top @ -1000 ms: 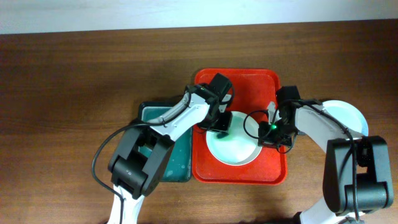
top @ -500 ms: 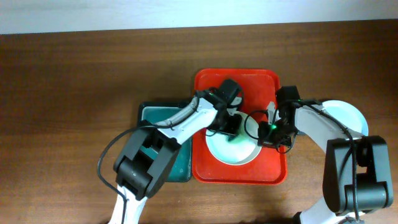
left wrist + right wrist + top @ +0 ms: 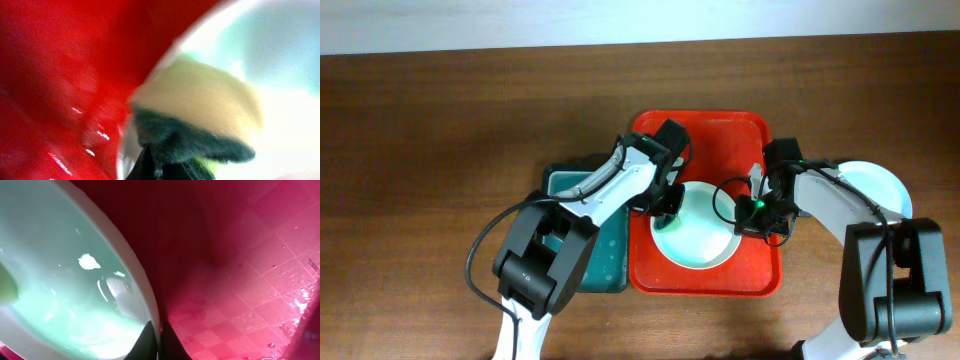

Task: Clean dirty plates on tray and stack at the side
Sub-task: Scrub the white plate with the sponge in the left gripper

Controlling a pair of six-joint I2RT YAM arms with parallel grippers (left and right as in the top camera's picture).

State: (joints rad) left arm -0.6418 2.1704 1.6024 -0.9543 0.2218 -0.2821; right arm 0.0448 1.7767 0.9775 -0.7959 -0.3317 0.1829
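The left jaws clamp a sponge (image 3: pixel 200 107) against the plate (image 3: pixel 705 242) on the tray (image 3: pixel 720 125). The right jaws are closed on the plate's right rim.

Dark brown wooden table (image 3: pixel 440 130), pale wall (image 3: pixel 520 20) along far edge

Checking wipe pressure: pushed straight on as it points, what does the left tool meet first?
Probably the plate, near its rim: the sponge held in the left tool looks pressed there.
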